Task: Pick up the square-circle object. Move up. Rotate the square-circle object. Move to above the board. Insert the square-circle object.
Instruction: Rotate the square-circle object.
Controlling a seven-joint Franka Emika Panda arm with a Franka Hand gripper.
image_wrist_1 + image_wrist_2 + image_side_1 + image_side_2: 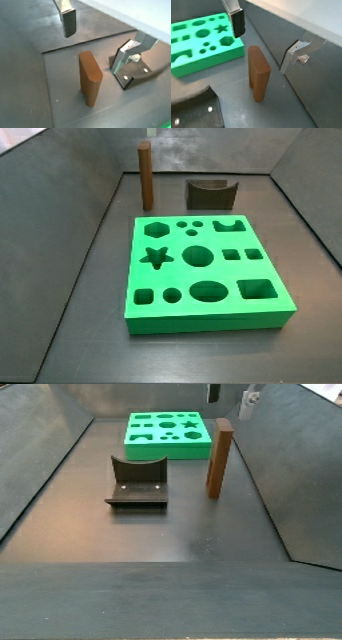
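Observation:
The brown square-circle object (90, 77) stands upright on the dark floor, thin edge toward the wrist cameras; it also shows in the other wrist view (258, 75) and in both side views (144, 178) (219, 459). My gripper (231, 396) hangs above it, open and empty, well clear of its top. Both fingers show in each wrist view. The green board (214, 320) (167, 451) (211, 62) lies flat beside the piece, its cut-outs facing up.
A dark grey block with a curved notch (211, 194) (138, 482) stands near the brown piece. The fixture (133, 60) (294, 55) stands close to the piece by a grey wall. Sloping grey walls enclose the floor.

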